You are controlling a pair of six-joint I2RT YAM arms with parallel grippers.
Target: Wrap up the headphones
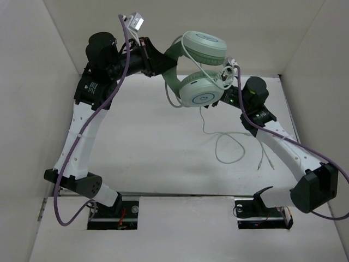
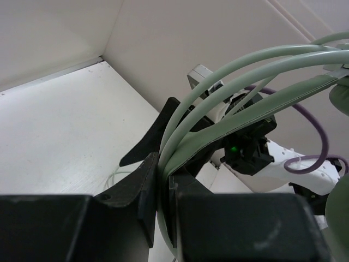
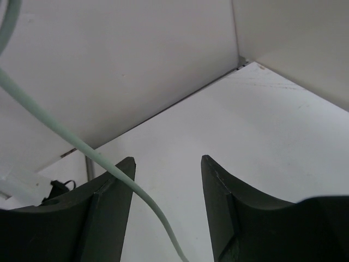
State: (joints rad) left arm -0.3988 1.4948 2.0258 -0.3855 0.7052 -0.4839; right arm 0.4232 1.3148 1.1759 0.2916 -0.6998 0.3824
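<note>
The mint-green headphones (image 1: 200, 68) hang in the air at the back of the table, one earcup (image 1: 204, 46) above the other (image 1: 199, 91). My left gripper (image 1: 163, 61) is shut on the headband, which fills the left wrist view (image 2: 245, 71) with the jaws clamped on it (image 2: 161, 183). The thin pale cable (image 1: 229, 144) hangs from the lower earcup and lies looped on the table. My right gripper (image 1: 227, 73) is open just right of the earcups. In the right wrist view (image 3: 166, 164) the cable (image 3: 139, 194) crosses in front of its left finger, not gripped.
White walls enclose the table (image 1: 152, 142) on the left, back and right. Purple arm cables run along both arms (image 1: 117, 82). The right arm's wrist with a green light shows in the left wrist view (image 2: 234, 148). The cable's loose end (image 1: 264, 164) lies near the right arm.
</note>
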